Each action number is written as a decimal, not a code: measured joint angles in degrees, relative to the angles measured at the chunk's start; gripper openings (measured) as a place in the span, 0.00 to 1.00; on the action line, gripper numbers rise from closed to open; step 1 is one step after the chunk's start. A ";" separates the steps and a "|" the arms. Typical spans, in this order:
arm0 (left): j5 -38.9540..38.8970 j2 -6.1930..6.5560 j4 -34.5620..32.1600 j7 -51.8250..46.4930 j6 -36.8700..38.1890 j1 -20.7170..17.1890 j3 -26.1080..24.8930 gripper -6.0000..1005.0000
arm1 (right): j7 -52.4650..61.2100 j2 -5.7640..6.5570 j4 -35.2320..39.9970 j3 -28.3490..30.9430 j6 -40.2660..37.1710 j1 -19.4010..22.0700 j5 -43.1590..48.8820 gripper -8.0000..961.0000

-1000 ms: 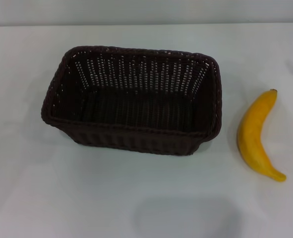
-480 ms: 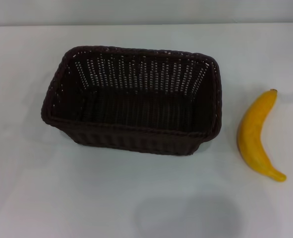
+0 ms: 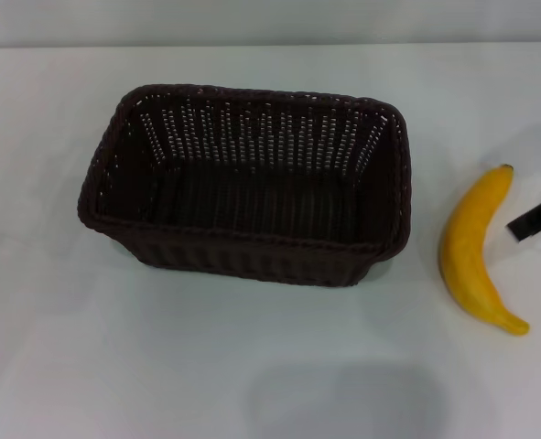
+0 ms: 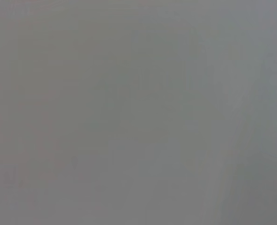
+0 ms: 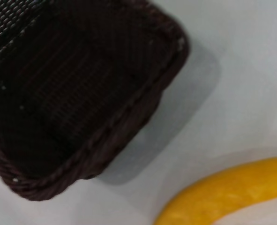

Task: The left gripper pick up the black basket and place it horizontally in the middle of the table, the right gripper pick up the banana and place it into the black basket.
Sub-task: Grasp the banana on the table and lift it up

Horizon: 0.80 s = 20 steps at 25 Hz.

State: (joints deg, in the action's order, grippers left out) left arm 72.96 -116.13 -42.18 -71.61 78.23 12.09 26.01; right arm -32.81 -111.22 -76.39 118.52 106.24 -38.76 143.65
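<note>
the table (image 3: pixel 252 366) is wide and white, with bare room on every side of the black basket (image 3: pixel 252 187), which sits lengthwise near the middle, open side up, so that part of the task looks done. the banana (image 3: pixel 476 251) lies just beside the basket's right end, apart from it, stem toward the robot. the right gripper (image 3: pixel 535 219) pokes in from the right edge beside the banana, holding nothing; how wide it gapes i cannot tell. the left gripper is out of sight.

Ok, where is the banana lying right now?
In the head view the banana lies on the table, right of the black basket and apart from it, with the right gripper just beyond at the frame edge.
</note>
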 joint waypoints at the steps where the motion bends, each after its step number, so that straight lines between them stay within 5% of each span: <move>1: 0.03 0.01 0.00 0.00 0.00 0.04 0.00 0.84 | 0.10 -0.79 0.00 -0.11 0.01 0.21 0.07 0.89; 7: 0.12 0.03 0.00 0.00 0.09 0.31 0.12 0.84 | 0.76 -3.82 0.06 -0.20 -1.09 1.01 1.36 0.89; 20: 1.99 -0.07 0.13 0.03 -0.26 -0.21 0.00 0.84 | 4.25 -4.15 6.97 -4.82 -7.27 0.95 0.55 0.89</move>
State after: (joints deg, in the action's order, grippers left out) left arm 74.94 -116.20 -42.05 -71.58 77.98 11.87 26.01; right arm -28.56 -115.38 -69.42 113.69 98.96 -37.81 144.19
